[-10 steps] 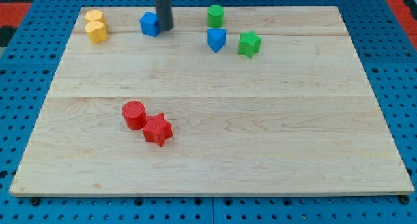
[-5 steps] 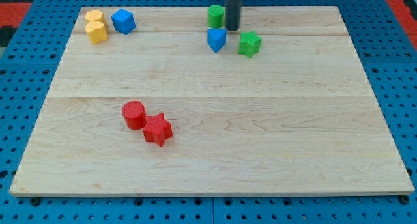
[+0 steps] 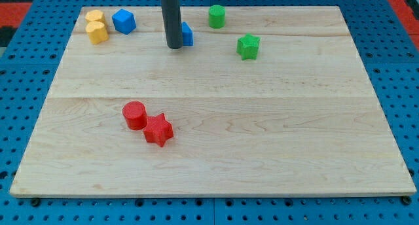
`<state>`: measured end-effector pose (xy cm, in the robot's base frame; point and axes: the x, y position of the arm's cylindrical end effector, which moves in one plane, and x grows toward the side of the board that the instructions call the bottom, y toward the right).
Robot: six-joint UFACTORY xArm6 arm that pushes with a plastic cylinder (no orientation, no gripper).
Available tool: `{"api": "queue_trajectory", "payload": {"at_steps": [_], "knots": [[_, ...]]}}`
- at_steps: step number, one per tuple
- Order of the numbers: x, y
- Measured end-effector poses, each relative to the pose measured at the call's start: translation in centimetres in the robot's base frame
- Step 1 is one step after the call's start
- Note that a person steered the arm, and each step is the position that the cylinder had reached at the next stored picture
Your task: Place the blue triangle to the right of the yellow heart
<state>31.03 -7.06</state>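
One blue triangle [image 3: 187, 34] touches my tip [image 3: 174, 47], partly hidden.

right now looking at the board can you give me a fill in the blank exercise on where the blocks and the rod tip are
1. My tip sits against the view's left side of the ____ triangle, which the rod partly hides.
2. The red star touches the red ____.
3. The blue block near the two yellow blocks lies on their view's ____ side.
4. The green star lies toward the view's ____ from the green cylinder.

Missing words: blue; cylinder; right; bottom
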Motion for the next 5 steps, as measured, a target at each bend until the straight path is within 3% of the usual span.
{"api": "queue_trajectory", "payload": {"at_steps": [2,3,4,5], "knots": [[-1.9,8.7],[-4.3,4.4],[-4.1,-0.7],[-4.0,1.5]]}}
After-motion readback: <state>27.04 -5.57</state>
